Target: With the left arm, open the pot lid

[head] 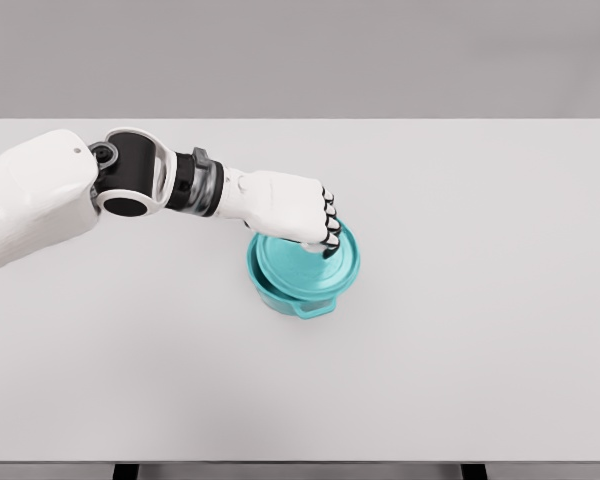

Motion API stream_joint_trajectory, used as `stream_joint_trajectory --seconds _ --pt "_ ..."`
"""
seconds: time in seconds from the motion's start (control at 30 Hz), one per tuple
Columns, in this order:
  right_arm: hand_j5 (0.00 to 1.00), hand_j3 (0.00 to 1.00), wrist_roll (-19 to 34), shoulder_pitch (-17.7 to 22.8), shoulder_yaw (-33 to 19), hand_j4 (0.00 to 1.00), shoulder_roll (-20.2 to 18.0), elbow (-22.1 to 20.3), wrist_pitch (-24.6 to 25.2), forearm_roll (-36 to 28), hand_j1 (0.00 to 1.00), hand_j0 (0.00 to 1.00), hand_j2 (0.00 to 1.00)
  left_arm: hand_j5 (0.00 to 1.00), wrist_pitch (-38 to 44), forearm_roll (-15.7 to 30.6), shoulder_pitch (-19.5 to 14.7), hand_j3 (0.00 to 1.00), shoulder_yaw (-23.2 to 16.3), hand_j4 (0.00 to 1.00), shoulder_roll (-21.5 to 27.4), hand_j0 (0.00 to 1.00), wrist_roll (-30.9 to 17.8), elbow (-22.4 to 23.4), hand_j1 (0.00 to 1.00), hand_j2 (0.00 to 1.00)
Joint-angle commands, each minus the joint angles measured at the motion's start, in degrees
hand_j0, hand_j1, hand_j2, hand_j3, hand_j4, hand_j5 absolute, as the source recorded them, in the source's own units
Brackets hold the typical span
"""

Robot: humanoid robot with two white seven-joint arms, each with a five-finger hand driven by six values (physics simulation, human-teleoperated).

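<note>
A teal pot (292,296) with a side handle stands near the middle of the white table (460,330). Its teal lid (305,262) sits tilted and shifted toward the back right, so the pot's front rim shows beneath it. My left hand (325,232) reaches in from the left and hovers over the lid's centre, fingers curled around the lid's knob, which is hidden under them. The right arm does not show.
</note>
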Motion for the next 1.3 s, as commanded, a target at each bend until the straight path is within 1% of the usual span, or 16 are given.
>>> stream_joint_trajectory --seconds 0.0,0.17,0.33,0.4,0.5,0.57,0.63,0.7,0.77,0.8,0.87,0.93,1.07,1.13,1.23,1.27 --pt "1.00 1.00 0.0 0.0 0.0 1.00 0.0 0.0 0.0 0.0 1.00 1.00 1.00 0.50 0.1 0.2 0.0 0.50 0.1 0.50 -0.1 0.50 0.0 0.0 0.50 0.50" --pt "1.00 1.00 0.0 0.0 0.0 1.00 0.0 0.0 0.0 0.0 1.00 1.00 1.00 0.47 0.1 0.4 0.0 0.47 0.2 0.47 0.0 0.47 0.0 0.0 0.47 0.47" --pt "1.00 1.00 0.0 0.0 0.0 1.00 0.0 0.0 0.0 0.0 1.00 1.00 1.00 0.48 0.1 1.3 -0.1 0.48 0.5 0.48 0.3 0.48 0.1 0.0 0.48 0.48" --pt "1.00 1.00 0.0 0.0 0.0 1.00 0.0 0.0 0.0 0.0 1.00 1.00 1.00 0.48 0.1 1.4 0.1 0.48 2.3 0.48 1.1 0.48 0.0 0.1 0.48 0.48" --pt "1.00 1.00 0.0 0.0 0.1 1.00 0.0 0.0 0.0 0.0 1.00 1.00 1.00 0.48 0.1 1.4 0.1 0.48 3.5 0.48 1.6 0.48 0.0 0.2 0.48 0.48" --pt "1.00 1.00 0.0 0.0 0.1 1.00 0.0 0.0 0.0 0.0 1.00 1.00 1.00 0.48 0.1 1.9 -0.1 0.48 3.7 0.48 3.0 0.48 0.0 0.2 0.48 0.48" --pt "1.00 1.00 0.0 0.0 0.0 1.00 0.0 0.0 0.0 0.0 1.00 1.00 1.00 0.48 0.1 2.2 0.4 0.48 5.9 0.48 4.7 0.48 0.0 0.2 0.48 0.48" --pt "1.00 1.00 0.0 0.0 0.1 1.00 0.0 0.0 0.0 0.0 1.00 1.00 1.00 0.48 0.1 2.7 0.6 0.48 7.1 0.48 6.5 0.48 0.1 0.6 0.48 0.48" --pt "1.00 1.00 0.0 0.0 0.0 1.00 0.0 0.0 0.0 0.0 1.00 1.00 1.00 0.48 0.1 3.0 0.6 0.48 8.1 0.48 7.9 0.48 0.1 5.4 0.48 0.48" --pt "1.00 1.00 -0.1 0.0 0.0 1.00 0.0 0.0 0.0 0.0 1.00 1.00 1.00 0.48 0.1 3.0 0.8 0.48 9.3 0.48 8.1 0.48 0.1 7.4 0.48 0.48" --pt "1.00 1.00 0.0 0.0 0.1 1.00 0.0 0.0 0.0 0.0 1.00 1.00 1.00 0.48 0.1 3.0 0.8 0.48 10.2 0.48 8.2 0.48 0.1 10.4 0.48 0.48" --pt "1.00 1.00 0.0 0.0 0.0 1.00 0.0 0.0 0.0 0.0 1.00 1.00 1.00 0.48 0.1 2.9 0.9 0.48 10.2 0.48 8.2 0.48 0.1 13.4 0.48 0.48" --pt "1.00 1.00 0.0 0.0 0.0 1.00 0.0 0.0 0.0 0.0 1.00 1.00 1.00 0.49 0.1 2.7 1.0 0.49 10.2 0.49 8.9 0.49 0.0 15.7 0.49 0.49" --pt "1.00 1.00 0.0 0.0 0.1 1.00 0.0 0.0 0.0 0.0 1.00 1.00 1.00 0.49 0.1 2.3 1.2 0.49 10.2 0.49 9.1 0.49 -0.1 18.3 0.49 0.49" --pt "1.00 1.00 0.0 0.0 0.1 1.00 0.0 0.0 0.0 0.0 1.00 1.00 1.00 0.49 0.1 2.1 2.1 0.49 10.2 0.49 8.9 0.49 -0.2 19.1 0.49 0.49" --pt "1.00 1.00 0.0 0.0 0.0 1.00 0.0 0.0 0.0 0.0 1.00 1.00 1.00 0.49 0.1 2.1 2.7 0.49 10.3 0.49 8.7 0.49 -1.0 19.4 0.49 0.49"
